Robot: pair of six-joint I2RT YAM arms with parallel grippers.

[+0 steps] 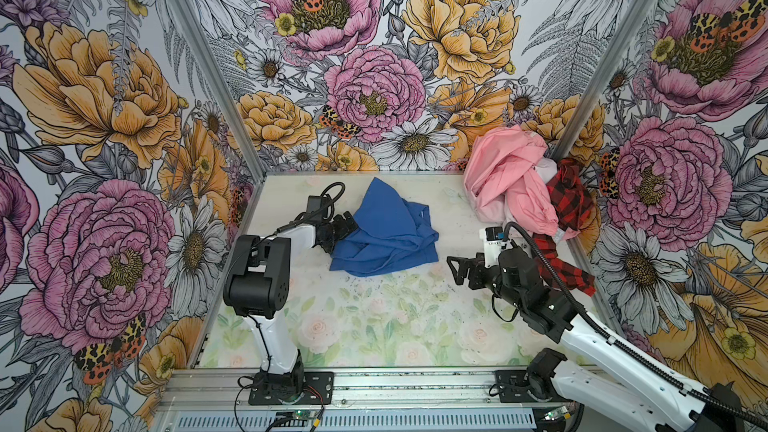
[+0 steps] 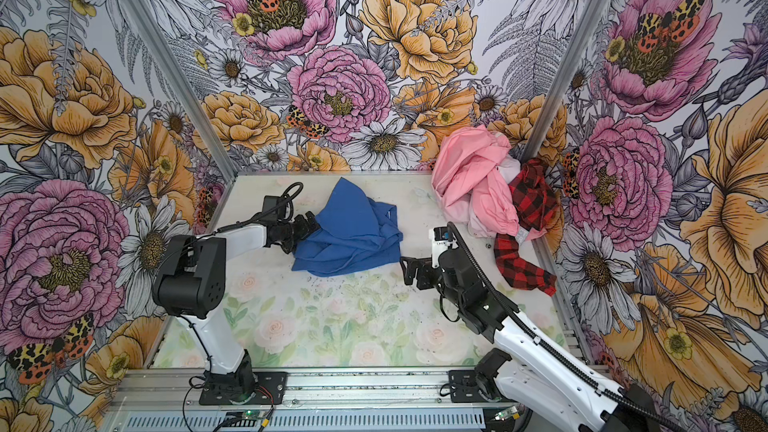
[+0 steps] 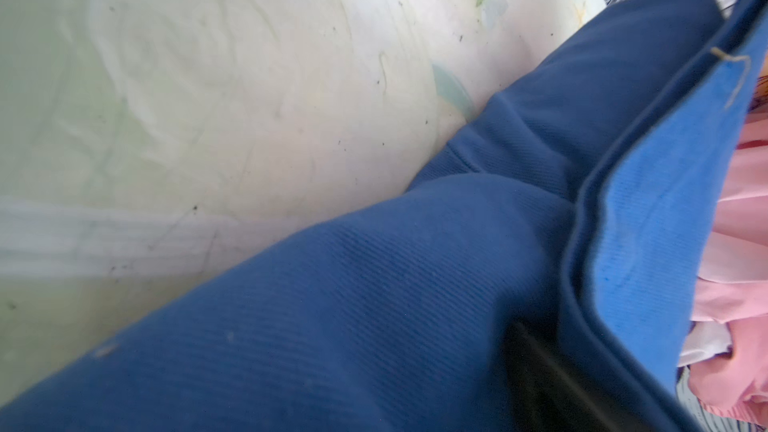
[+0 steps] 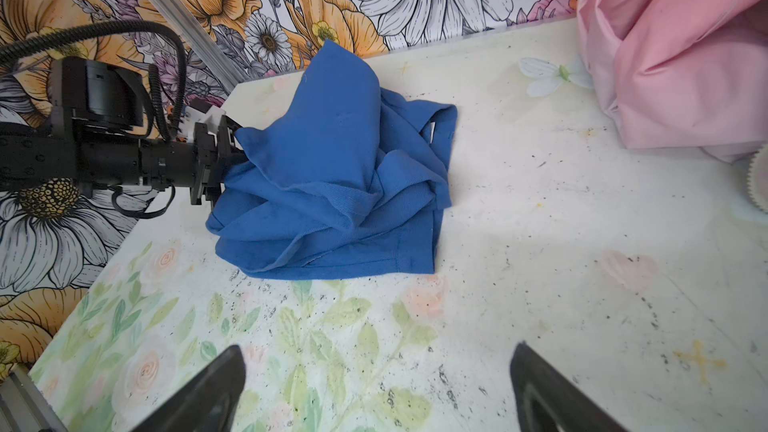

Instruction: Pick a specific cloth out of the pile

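The cloth (image 1: 386,238), lying on the worktop (image 1: 374,326) well apart from the pile (image 1: 511,176), is touched by the wide-open left pincer (image 1: 338,234), while the right pincer (image 1: 454,271) is shown open and empty; a fold may be snagged and dragged on withdrawal.

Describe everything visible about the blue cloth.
The blue cloth is plain royal blue with a fine ribbed weave and stitched hems. It lies crumpled in loose folds, one fold peaked up, on the table, apart from the pile. The left tool, open, meets its edge.
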